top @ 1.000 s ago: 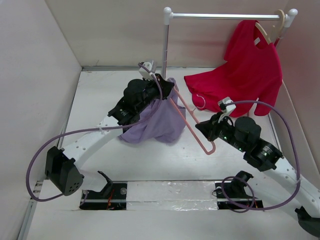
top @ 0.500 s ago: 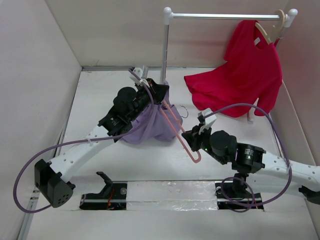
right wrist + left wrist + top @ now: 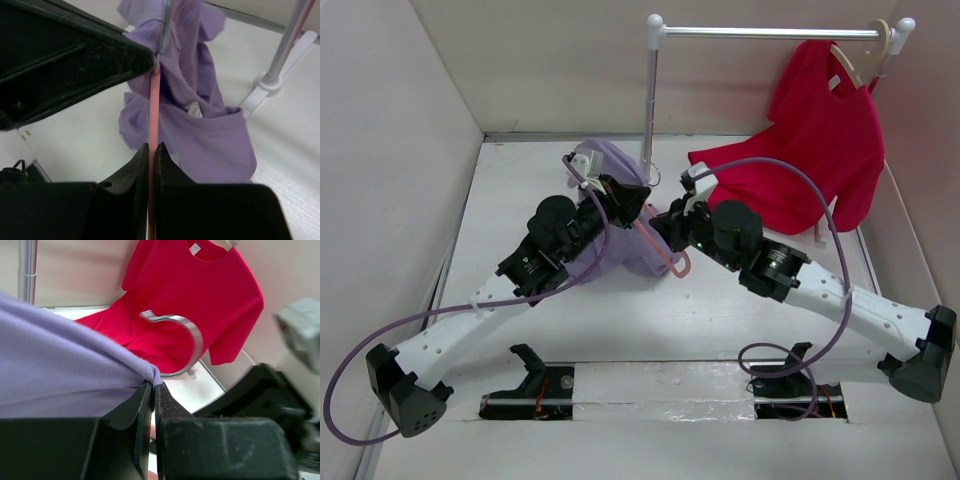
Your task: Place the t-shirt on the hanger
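Note:
The lavender t-shirt [image 3: 623, 252] hangs bunched from my left gripper [image 3: 632, 196], which is shut on its hem; the pinched fabric fills the left part of the left wrist view [image 3: 60, 365], with the jaws closed on its edge. My right gripper [image 3: 662, 226] is shut on the salmon-pink hanger [image 3: 672, 263], close beside the left gripper. In the right wrist view the pink bar [image 3: 154, 105] runs up from between my fingers to the left gripper's black body [image 3: 65, 65], with the t-shirt [image 3: 210, 145] behind it. The hanger's silver hook [image 3: 192, 340] curves just past the left gripper's tips [image 3: 152, 385].
A red shirt [image 3: 810, 150] hangs on a wooden hanger from the metal rack [image 3: 770, 32] at the back right, its hem spread on the table. The rack's upright pole [image 3: 649, 110] and its base [image 3: 270, 82] stand just behind the grippers. White walls close the left and back.
My right arm has swung left and towards the back with the hanger, closing on the left gripper. The left gripper has moved slightly towards the front with the t-shirt. The hanger now looks shorter.

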`<state>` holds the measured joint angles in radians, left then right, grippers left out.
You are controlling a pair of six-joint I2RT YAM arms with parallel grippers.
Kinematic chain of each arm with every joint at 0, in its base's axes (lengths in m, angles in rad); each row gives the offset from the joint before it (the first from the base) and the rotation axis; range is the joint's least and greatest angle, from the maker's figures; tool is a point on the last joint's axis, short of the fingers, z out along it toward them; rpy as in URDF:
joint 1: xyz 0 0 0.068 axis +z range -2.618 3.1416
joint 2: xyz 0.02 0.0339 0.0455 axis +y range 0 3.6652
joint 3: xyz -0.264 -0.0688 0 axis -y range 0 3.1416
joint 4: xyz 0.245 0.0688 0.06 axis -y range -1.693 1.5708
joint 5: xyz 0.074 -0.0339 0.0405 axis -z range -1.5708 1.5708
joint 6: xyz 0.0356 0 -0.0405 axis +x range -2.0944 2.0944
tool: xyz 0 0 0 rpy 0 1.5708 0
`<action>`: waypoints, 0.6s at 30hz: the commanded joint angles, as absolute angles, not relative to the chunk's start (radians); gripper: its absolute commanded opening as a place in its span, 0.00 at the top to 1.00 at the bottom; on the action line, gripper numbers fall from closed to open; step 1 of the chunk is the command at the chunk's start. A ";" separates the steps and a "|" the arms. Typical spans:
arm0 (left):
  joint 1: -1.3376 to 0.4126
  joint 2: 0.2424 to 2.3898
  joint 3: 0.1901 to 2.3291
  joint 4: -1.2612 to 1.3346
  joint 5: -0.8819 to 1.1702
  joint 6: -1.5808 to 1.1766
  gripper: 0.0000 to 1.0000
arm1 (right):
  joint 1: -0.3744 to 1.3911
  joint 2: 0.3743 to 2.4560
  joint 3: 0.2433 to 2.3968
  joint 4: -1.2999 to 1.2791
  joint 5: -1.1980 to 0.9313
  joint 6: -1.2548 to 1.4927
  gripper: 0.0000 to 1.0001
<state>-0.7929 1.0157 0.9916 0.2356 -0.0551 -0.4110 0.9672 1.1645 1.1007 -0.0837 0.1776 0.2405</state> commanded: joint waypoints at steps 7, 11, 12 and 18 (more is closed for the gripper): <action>-0.851 0.913 0.977 0.223 -0.035 -0.428 1.00 | 1.021 1.046 1.140 0.132 0.228 0.193 1.00; -0.851 0.865 0.988 0.209 -0.060 -0.417 1.00 | 1.058 0.944 1.036 0.236 0.319 0.201 1.00; -0.851 0.867 0.994 0.210 -0.055 -0.417 1.00 | 1.058 0.951 0.990 0.271 0.272 0.210 1.00; -0.891 0.936 1.034 0.190 0.066 -0.417 1.00 | 1.035 1.155 1.045 0.343 0.109 0.225 1.00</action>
